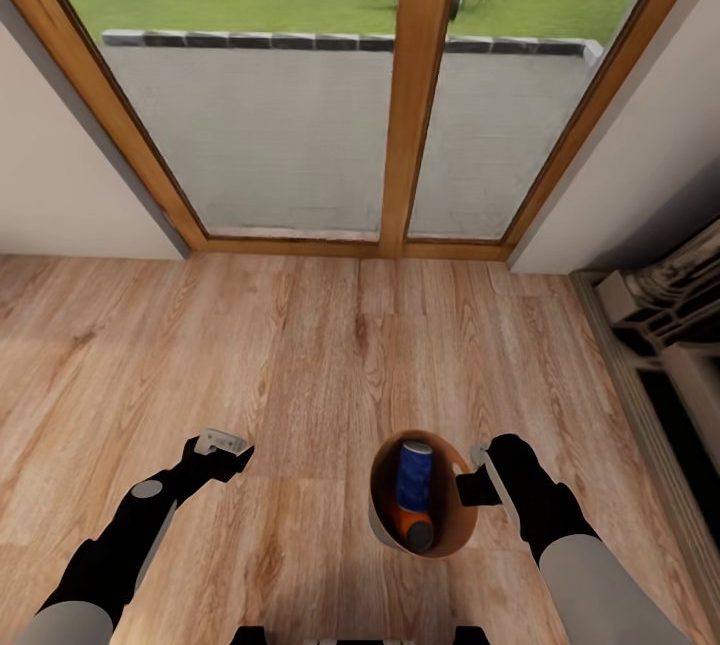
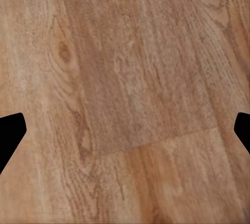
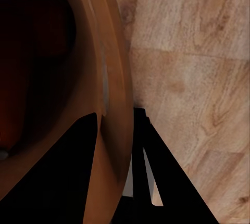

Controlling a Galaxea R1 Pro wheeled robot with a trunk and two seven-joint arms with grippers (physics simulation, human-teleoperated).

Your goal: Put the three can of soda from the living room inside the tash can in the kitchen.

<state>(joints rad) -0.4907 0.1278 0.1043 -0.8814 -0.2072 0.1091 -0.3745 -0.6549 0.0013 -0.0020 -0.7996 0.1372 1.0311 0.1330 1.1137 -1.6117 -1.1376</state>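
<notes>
The tash can [image 1: 455,525] hangs just above the wood floor in the head view, its coppery inner wall facing up. Inside it stand a dark blue can of soda [image 1: 413,475] and, below it, an orange one [image 1: 410,528]; whether a third can is in there I cannot tell. My right gripper [image 1: 470,480] is shut on the tash can's right rim. In the right wrist view the rim [image 3: 115,94] runs between the two dark fingers [image 3: 151,166]. My left gripper [image 1: 225,445] is held out over bare floor, open, with its fingertips [image 2: 9,135] far apart and nothing between them.
Wood-framed glass doors [image 1: 425,85] stand straight ahead, with a patio and lawn beyond. White walls flank them on both sides. A grey and dark framed structure [image 1: 665,325] runs along the right edge. Wood floor [image 1: 300,355] stretches between me and the doors.
</notes>
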